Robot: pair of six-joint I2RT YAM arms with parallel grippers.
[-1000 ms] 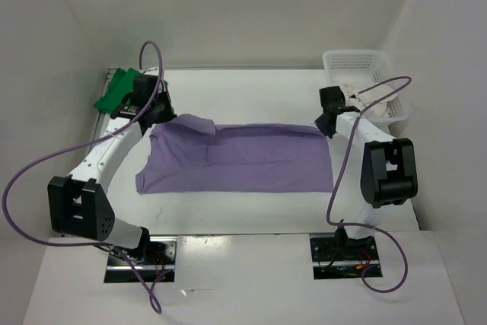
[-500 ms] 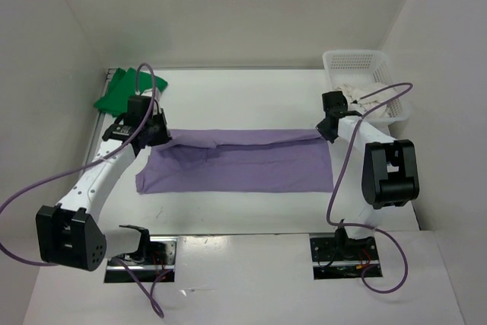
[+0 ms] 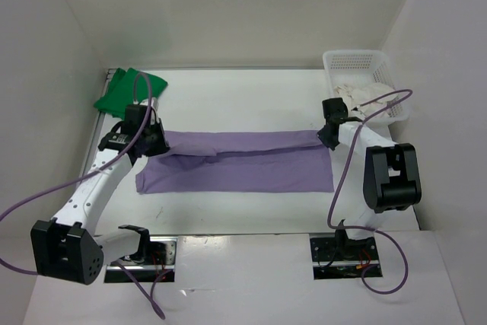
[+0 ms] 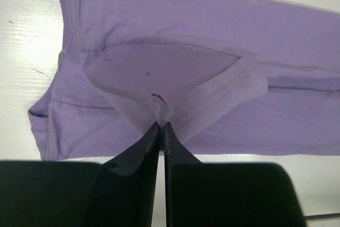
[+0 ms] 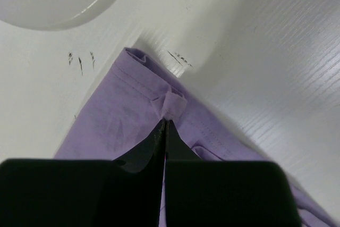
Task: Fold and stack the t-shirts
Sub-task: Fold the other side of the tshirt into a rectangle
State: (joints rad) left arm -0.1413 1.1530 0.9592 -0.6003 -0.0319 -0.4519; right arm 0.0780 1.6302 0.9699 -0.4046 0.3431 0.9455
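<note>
The left gripper (image 3: 157, 144) and right gripper (image 3: 326, 137) each pinch the lavender shirt (image 3: 251, 167) by its far edge; mid-fold, they likely must lay it evenly along the near hem.

A spread t-shirt (image 3: 243, 164) lay across the middle of the table (image 3: 243, 97), running left to right, its far edge folded over onto itself. The left gripper (image 3: 156, 144) sat at the shirt's far left corner, pinched on a fold of cloth. The right gripper (image 3: 326, 138) sat at the far right corner, pinched on the hem. Behind the left gripper, in the table's far left corner, lay a second t-shirt (image 3: 122, 90). A basket (image 3: 351, 57) stood in the far right corner, and in it lay what seemed to be a third t-shirt (image 3: 364, 93).
</note>
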